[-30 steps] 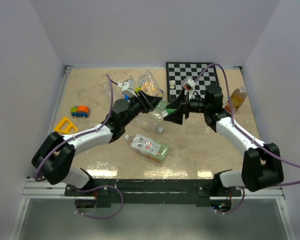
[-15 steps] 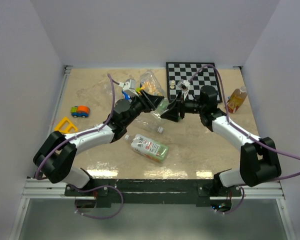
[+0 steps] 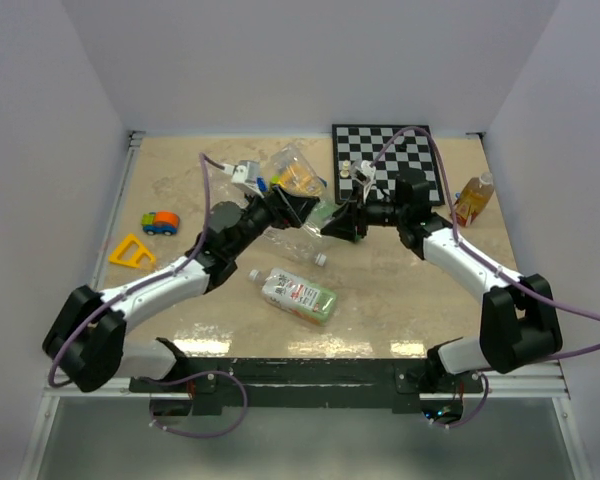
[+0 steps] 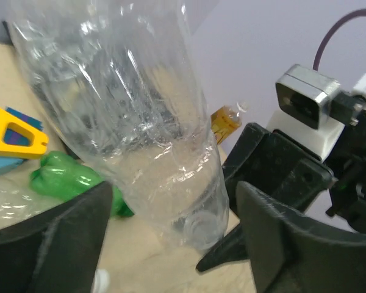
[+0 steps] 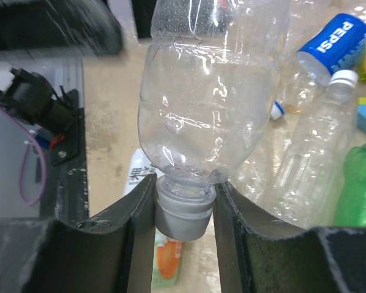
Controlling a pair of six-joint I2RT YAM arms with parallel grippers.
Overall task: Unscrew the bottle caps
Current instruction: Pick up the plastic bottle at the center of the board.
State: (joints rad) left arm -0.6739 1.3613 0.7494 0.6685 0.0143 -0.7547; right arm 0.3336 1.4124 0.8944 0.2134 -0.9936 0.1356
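Observation:
A clear plastic bottle (image 5: 207, 91) hangs in the air between my two grippers, its grey-white bottle cap (image 5: 183, 213) pointing at the right wrist. My right gripper (image 5: 184, 192) is shut on that cap, one finger on each side. My left gripper (image 4: 174, 198) stands open around the bottle's body (image 4: 152, 134), with a small gap at the right finger (image 4: 280, 244). In the top view the two grippers, left (image 3: 298, 207) and right (image 3: 338, 222), meet above the table's middle. A second white cap (image 3: 253, 274) sits on the labelled bottle (image 3: 298, 296).
Under the arms lie a clear bottle (image 3: 302, 248), a green bottle (image 5: 360, 183) and a Pepsi bottle (image 5: 332, 39). An amber bottle (image 3: 472, 198) stands at the right by the chessboard (image 3: 390, 160). A toy car (image 3: 161, 222) and a yellow triangle (image 3: 130, 252) lie at the left.
My right gripper closed on the cap. My left gripper, earlier shut on the bottle, has opened.

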